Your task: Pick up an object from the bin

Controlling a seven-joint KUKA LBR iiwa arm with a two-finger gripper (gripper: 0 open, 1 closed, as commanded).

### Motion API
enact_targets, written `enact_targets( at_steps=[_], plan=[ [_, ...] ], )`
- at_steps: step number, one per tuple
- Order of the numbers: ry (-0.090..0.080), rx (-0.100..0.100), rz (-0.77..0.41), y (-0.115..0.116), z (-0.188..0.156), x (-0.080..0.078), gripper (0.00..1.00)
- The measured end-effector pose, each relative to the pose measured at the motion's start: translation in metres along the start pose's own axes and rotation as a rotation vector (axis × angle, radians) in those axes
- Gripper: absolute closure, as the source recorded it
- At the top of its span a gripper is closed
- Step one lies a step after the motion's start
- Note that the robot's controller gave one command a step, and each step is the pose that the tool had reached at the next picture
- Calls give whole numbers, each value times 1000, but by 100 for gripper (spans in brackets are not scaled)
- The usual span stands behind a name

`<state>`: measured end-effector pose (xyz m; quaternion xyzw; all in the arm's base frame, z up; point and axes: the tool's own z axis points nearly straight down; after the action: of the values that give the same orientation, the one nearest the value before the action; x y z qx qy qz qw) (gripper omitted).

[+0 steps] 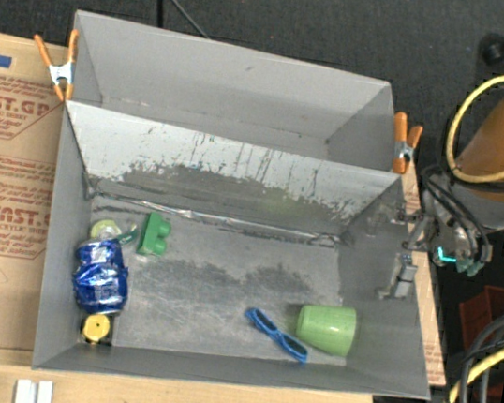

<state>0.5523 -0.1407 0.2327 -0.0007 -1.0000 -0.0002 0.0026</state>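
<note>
My gripper [403,272] hangs over the bin's right wall, above the floor and holding nothing that I can see. Nearest to it, a light green cup [327,328] lies on its side at the front right of the bin floor. Just left of the cup lies a blue pair of toy glasses [277,334]. The gripper is up and to the right of both, touching neither.
Along the left wall are a green block [154,235], a small pale green round thing [105,231], a crumpled blue bottle [101,276] and a yellow wheel [96,329]. The arm with its orange cover and cables stands outside the bin at the right.
</note>
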Motion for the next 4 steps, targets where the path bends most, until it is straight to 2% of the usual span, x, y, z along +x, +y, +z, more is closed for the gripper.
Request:
enact_targets(
  at_steps=[1,2,3,4],
  plan=[
    [-15,1,50,26,164,70,0],
    [-8,0,195,20,133,58,0],
    [-4,-2,337,27,132,67,0],
    [-2,-2,423,30,165,73,0]
  ],
)
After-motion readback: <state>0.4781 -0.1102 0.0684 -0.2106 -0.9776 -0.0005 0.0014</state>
